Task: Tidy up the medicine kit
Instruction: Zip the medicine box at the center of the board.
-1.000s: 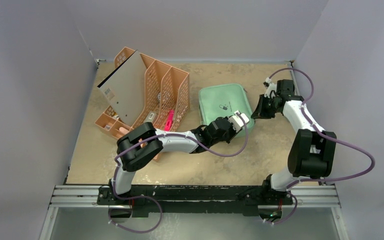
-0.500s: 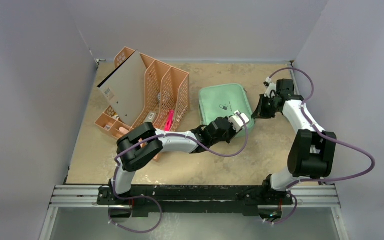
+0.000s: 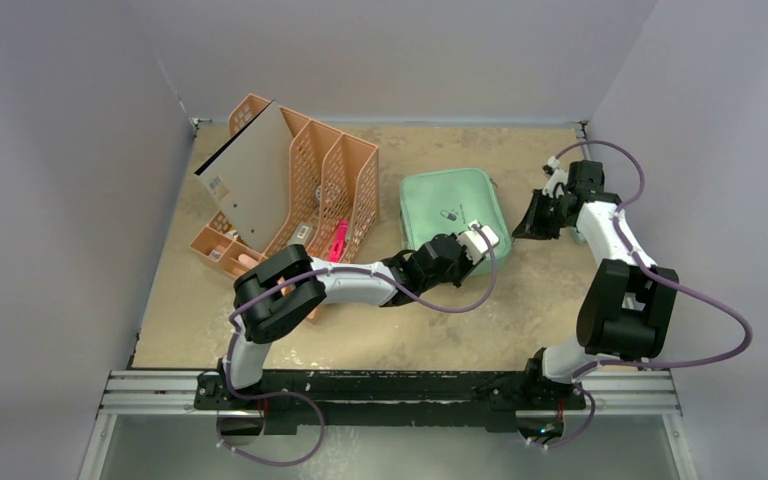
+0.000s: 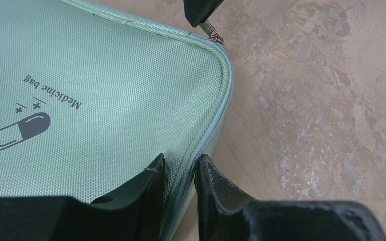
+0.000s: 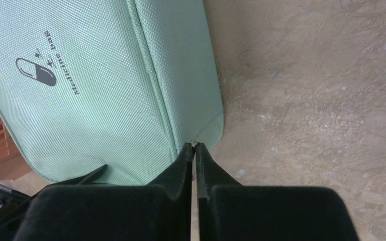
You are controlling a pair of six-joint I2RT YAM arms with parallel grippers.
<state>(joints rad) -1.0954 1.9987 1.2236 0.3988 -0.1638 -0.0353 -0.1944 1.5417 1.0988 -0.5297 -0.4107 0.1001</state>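
Mint-green medicine kit [image 3: 448, 205]: right gripper [image 5: 194, 146], nipping its zipper pull [image 4: 210, 31], has shifted rightwards, left gripper [image 4: 180, 170] pinches its edge, on a mottled tan table [image 3: 360, 335] between grey walls [image 3: 400, 50].

The kit [image 3: 447, 203] lies on the table [image 3: 360, 335], right of the rack [image 3: 295, 185]; the left gripper [image 3: 480, 240] is at its near edge, the right gripper [image 3: 517, 231] at its near right corner.

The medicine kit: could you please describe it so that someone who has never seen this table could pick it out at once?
Start at the orange mesh rack on the left of the table; just to its right lies a flat soft case, the medicine kit. It alone is mint green, with a grey capsule icon and "Medicine bag" printed on its lid.
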